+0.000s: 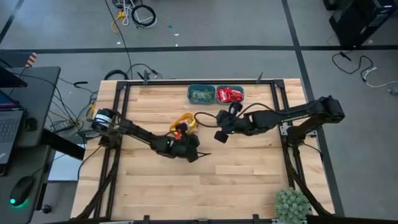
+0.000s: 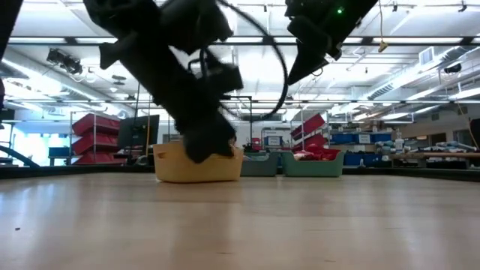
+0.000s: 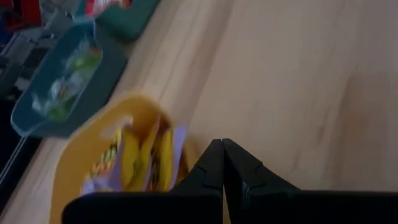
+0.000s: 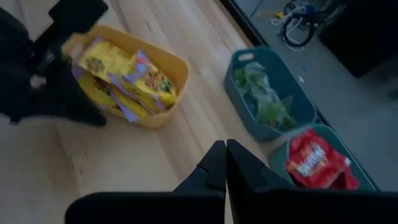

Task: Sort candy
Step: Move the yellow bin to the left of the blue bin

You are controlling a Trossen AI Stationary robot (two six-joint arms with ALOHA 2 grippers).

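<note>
Wooden table holds all candy in bins: yellow packets in the orange bin, green ones and red ones in teal bins. Your left gripper and right gripper are clenched, empty; a low sweep could knock the orange bin.

Wooden table: light plank top inside a dark metal frame, filling the centre of the high view. Directly on it, at the top centre edge: two teal bins side by side and touching, the left teal bin holding pale green candy, the right teal bin holding red candy. Just below and left of them, near the frame's centre: one yellow-orange bin holding yellow candy; the planks in the lower half show bare wood.
</note>
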